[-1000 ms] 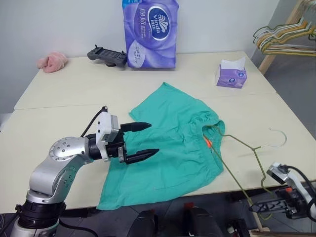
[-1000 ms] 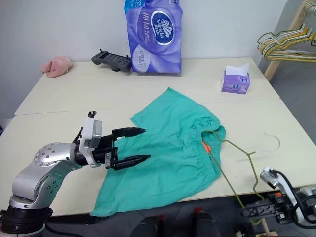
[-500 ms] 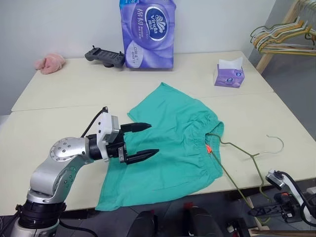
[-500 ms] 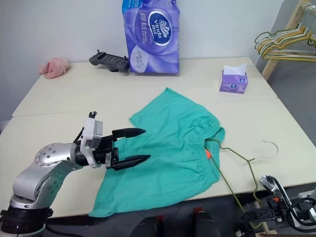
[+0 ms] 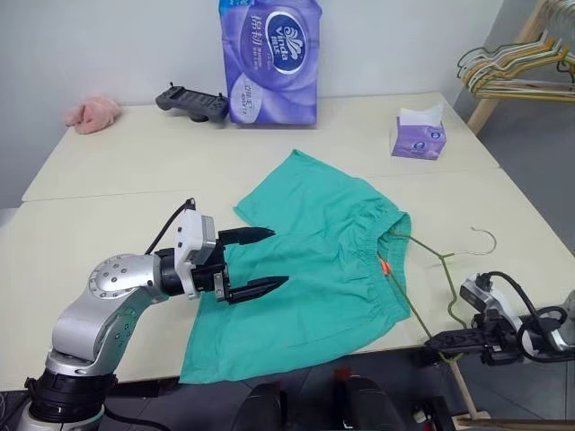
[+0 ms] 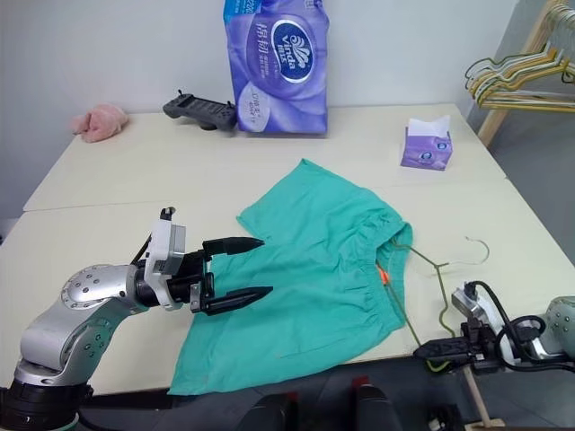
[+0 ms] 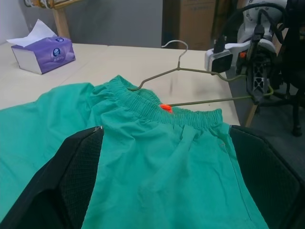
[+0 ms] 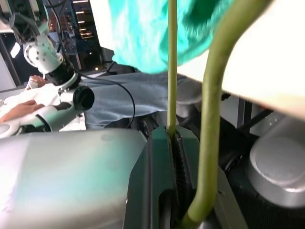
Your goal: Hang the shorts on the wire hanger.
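— One pair of teal shorts (image 5: 319, 260) lies centre frame, soft cloth, gathered waistband, orange tag.
— And the wire hanger (image 5: 431, 269)?
— Thin olive wire, lower right, one end tucked into the waistband. Right gripper (image 5: 440, 341) clenched on it; left gripper (image 5: 260, 260) spread wide over the cloth.

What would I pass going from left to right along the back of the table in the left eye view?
pink fuzzy cloth → black handheld controller → purple pack of tissue rolls → small purple tissue box → bunch of hangers on the wooden rack, past the table's right end.
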`<move>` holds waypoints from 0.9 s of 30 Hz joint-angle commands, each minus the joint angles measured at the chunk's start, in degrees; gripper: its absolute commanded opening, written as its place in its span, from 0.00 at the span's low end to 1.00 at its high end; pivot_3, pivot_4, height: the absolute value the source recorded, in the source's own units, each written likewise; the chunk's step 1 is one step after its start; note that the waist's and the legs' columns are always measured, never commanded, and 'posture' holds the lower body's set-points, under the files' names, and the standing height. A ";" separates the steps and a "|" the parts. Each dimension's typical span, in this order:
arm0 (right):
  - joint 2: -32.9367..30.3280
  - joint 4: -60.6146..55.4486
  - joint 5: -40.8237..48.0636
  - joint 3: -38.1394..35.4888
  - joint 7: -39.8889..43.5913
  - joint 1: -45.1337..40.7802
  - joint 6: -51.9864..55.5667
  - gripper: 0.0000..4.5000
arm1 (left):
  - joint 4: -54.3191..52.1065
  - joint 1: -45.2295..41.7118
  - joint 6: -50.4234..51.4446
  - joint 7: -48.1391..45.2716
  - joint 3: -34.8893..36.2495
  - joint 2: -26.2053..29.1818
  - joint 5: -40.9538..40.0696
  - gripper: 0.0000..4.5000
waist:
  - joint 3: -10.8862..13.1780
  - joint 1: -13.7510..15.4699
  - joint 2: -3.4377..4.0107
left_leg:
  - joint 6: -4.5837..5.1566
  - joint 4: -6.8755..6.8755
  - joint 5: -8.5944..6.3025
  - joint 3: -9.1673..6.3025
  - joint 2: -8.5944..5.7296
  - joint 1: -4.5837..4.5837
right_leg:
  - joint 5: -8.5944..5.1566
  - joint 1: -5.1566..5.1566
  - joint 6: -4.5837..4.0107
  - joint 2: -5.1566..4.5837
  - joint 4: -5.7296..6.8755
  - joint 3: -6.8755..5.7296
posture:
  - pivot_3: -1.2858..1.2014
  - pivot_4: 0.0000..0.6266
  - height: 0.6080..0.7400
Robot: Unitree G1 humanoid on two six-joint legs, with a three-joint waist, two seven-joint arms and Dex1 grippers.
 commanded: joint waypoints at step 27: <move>11.70 16.86 -9.69 -1.72 -6.86 -13.64 -7.45 0.00 | -1.55 -2.25 -1.70 0.38 -0.06 -0.66 0.27 0.99 | -0.28 -0.97 -0.28 | 0.00 0.03 0.01 0.19 0.05 0.07 | 0.18 -0.03 0.00 0.07 0.01 0.16 | 0.52 0.21 1.00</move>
